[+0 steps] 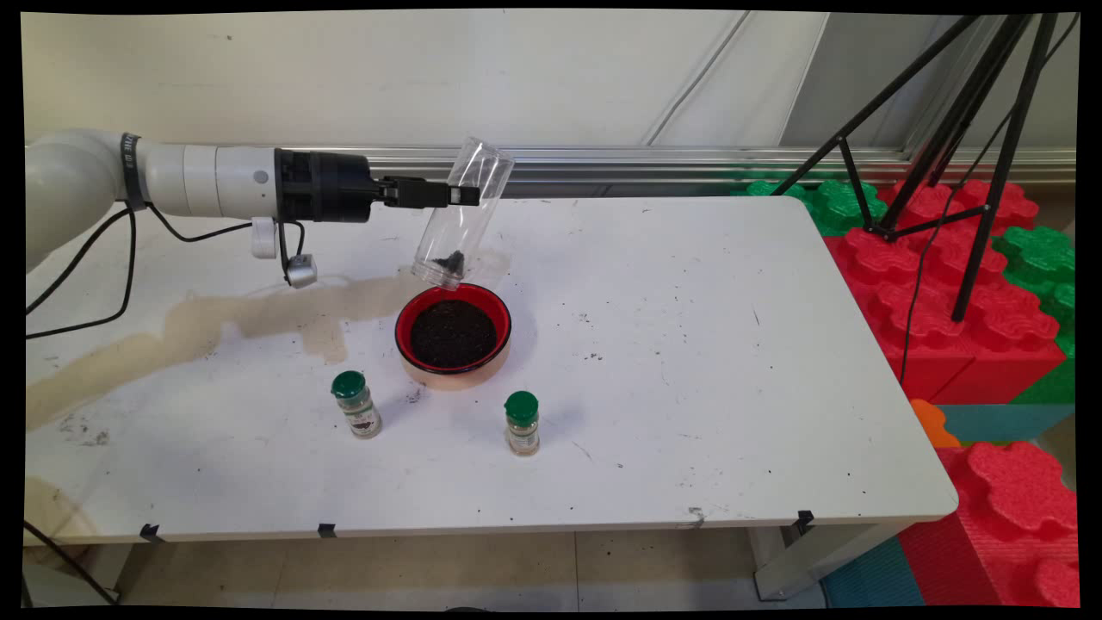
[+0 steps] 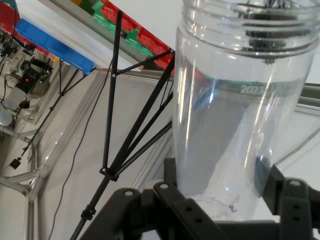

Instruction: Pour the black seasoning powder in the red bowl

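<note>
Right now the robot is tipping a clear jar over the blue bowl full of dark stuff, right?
Almost. The bowl is red, not blue, as the main view shows. The tool is tipping the clear jar over it, and the bowl holds dark stuff.

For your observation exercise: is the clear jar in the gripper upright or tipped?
Tipped: the clear jar leans mouth-down over the red bowl.

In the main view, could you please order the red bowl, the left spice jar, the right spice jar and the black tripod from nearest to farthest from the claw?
1. Red bowl, just below the claw.
2. Left spice jar, toward the near edge.
3. Right spice jar, near edge, slightly farther.
4. Black tripod, far right, off the table.
</note>
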Motion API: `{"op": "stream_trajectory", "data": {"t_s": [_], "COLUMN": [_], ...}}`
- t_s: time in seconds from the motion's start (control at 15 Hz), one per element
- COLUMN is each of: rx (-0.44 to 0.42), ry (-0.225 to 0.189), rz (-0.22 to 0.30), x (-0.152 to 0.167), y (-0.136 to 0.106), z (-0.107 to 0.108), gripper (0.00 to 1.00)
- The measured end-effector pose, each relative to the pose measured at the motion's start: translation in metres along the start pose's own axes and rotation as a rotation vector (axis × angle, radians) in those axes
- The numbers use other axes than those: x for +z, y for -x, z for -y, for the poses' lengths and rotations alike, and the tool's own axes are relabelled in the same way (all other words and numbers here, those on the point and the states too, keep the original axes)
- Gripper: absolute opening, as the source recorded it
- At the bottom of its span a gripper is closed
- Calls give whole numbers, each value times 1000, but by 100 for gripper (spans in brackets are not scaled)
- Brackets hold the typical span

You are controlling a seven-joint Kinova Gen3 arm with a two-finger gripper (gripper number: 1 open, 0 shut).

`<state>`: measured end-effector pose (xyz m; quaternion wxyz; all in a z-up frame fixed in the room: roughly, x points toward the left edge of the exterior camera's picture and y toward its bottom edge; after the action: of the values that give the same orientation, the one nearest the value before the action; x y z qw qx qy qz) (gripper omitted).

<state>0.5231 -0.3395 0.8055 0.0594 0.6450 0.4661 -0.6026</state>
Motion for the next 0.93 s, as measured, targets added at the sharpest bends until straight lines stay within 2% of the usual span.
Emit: {"op": "stream_trajectory", "data": {"t_s": [0.93], "rx": [25], "ry": [-5], "rz": [5], "x": [-1], "y": [-8], "z": [1], "gripper": [0]}}
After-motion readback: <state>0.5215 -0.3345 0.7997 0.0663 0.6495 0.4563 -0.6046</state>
